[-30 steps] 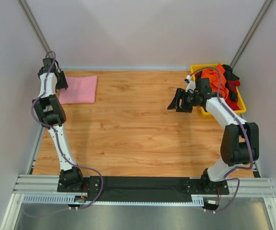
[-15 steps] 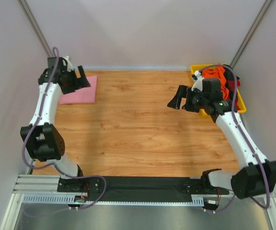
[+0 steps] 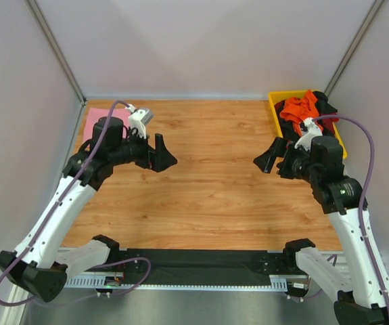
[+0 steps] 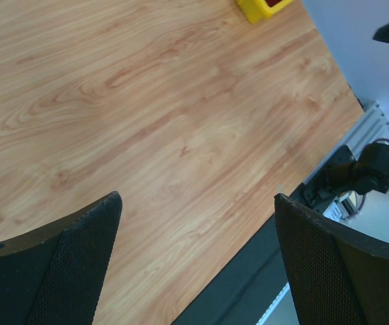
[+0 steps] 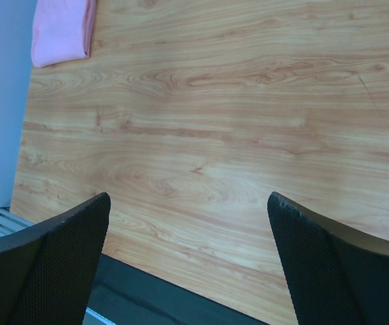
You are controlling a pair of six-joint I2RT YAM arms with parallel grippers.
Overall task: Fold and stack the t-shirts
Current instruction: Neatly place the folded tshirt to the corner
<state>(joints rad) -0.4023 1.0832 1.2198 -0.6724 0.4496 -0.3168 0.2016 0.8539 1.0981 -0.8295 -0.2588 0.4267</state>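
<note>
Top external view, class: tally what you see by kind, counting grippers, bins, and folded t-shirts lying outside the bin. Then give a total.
Grippers: 2 (left gripper, right gripper, both open)
Bins: 1 (yellow bin)
Folded t-shirts outside the bin: 1 (pink t-shirt)
Total: 4
The heaped shirts inside the bin are too tangled to count apart.
</note>
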